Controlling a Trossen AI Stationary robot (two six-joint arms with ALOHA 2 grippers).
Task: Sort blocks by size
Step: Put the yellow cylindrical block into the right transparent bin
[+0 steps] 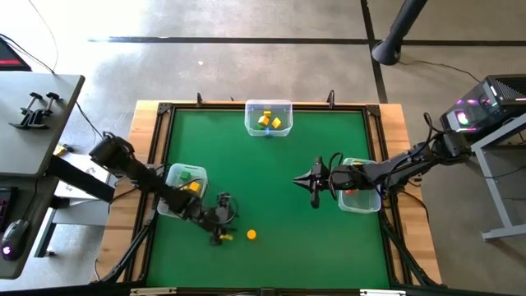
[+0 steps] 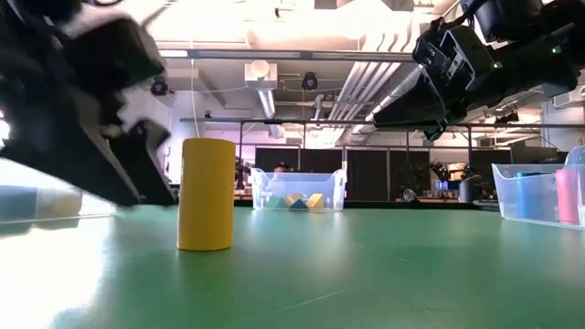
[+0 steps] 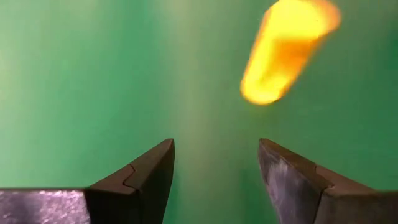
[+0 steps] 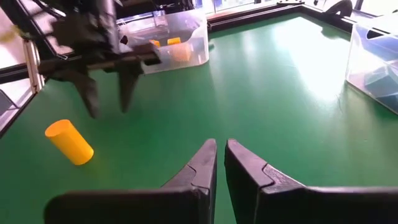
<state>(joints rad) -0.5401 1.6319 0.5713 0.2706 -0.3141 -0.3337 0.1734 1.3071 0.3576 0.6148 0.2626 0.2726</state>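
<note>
A yellow cylinder block stands upright on its flat end on the green table near the front; it also shows in the low view, the left wrist view and the right wrist view. My left gripper is open and empty just left of it, fingers pointing down; its fingers also show in the right wrist view. My right gripper is shut and empty above the table's middle right. Small coloured blocks lie in three clear bins.
A clear bin with yellow and blue blocks stands at the far edge's middle. A clear bin with green and orange blocks is under my left arm. A clear bin with red and blue blocks is under my right arm. Black rails edge the table.
</note>
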